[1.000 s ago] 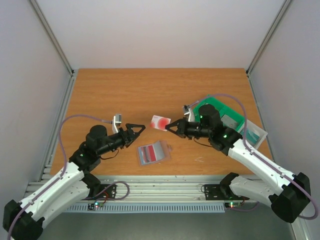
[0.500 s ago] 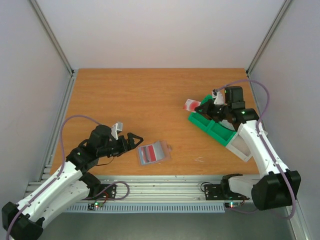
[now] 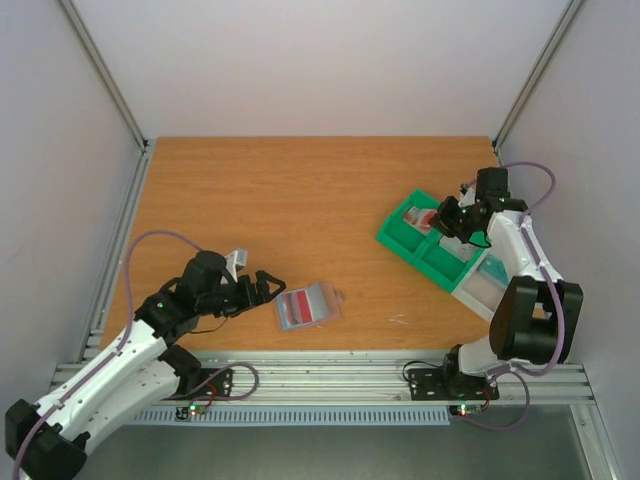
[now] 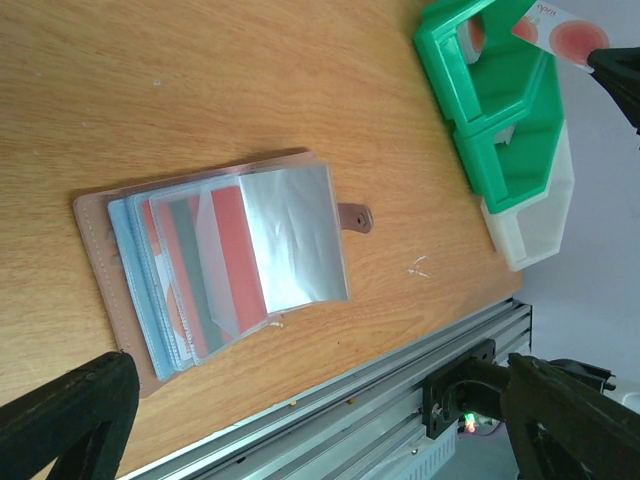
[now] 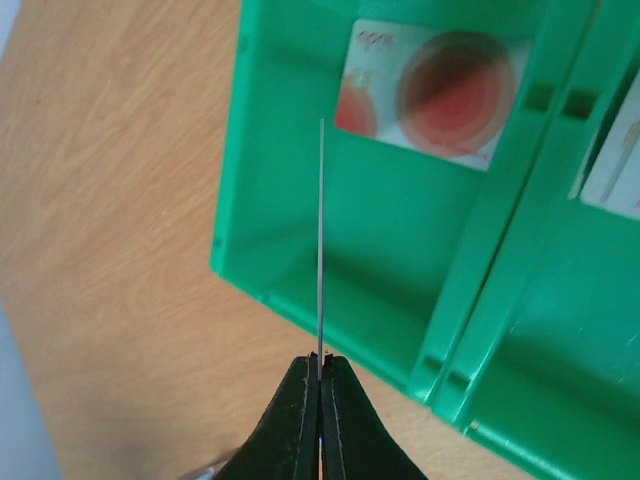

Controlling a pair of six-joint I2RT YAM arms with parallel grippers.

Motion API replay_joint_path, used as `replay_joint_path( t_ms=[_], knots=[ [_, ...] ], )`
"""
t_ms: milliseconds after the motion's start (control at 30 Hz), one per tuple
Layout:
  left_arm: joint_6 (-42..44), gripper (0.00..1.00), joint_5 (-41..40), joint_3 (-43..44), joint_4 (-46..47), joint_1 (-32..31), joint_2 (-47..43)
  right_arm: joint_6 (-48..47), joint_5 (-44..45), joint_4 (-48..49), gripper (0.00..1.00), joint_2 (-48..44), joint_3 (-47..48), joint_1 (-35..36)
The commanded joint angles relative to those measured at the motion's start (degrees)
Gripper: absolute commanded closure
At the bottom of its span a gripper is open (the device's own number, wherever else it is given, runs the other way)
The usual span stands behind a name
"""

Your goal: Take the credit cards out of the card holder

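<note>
The credit card [image 5: 320, 240] pinched in the right hand [image 5: 320, 365] shows to that wrist's camera only as a thin line. It is edge-on, running straight out from the black tips pressed together on its near end. In the left wrist view the same card is white with a red round mark. It hangs above the end compartment of the green tray [image 5: 238, 150], its far edge over the compartment floor; whether it touches cannot be told. Flat in that same compartment lies a second card [image 5: 435, 95], pale with red circles, against the far wall. A pale card [image 5: 618, 150] lies in the next compartment to the right. The tray sits at the right side of the counter [image 3: 280, 190], with a white section [image 3: 482, 288] adjoining its near end. Well apart from all this, the left hand [image 3: 270, 284] is spread wide. Its two fingers [image 4: 70, 420] hold nothing, and it sits just left of the card holder [image 3: 308, 304] without touching it. The card holder lies open and flat near the counter's front edge, a small tab [image 4: 352, 215] at its side. Its clear sleeves carry more cards [image 4: 225, 265], red and dark, fanned one over another.
</note>
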Motion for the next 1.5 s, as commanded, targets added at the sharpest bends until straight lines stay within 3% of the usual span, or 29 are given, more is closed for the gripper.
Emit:
replay_joint_path(
  t_ms=[0, 200, 800, 1467],
  knots=[
    [0.47, 0.01, -0.02, 0.62, 2.71, -0.28, 1.63, -1.00, 0.14, 1.35, 0.99, 4.34, 3.33, -1.09],
    [0.49, 0.01, 0.24, 0.45, 3.19, -0.29, 3.88, 3.62, -0.61, 5.08, 0.99, 10.22, 5.32, -1.09],
    [0.16, 0.01, -0.58, -0.64, 3.40, -0.27, 5.14, 5.91, 0.90, 9.11, 0.99, 19.47, 10.26, -1.09],
    [-0.80, 0.01, -1.62, -1.04, 1.93, -0.26, 3.56, 5.74, 5.96, 8.31, 0.87, 22.33, 11.04, -1.09]
  ],
)
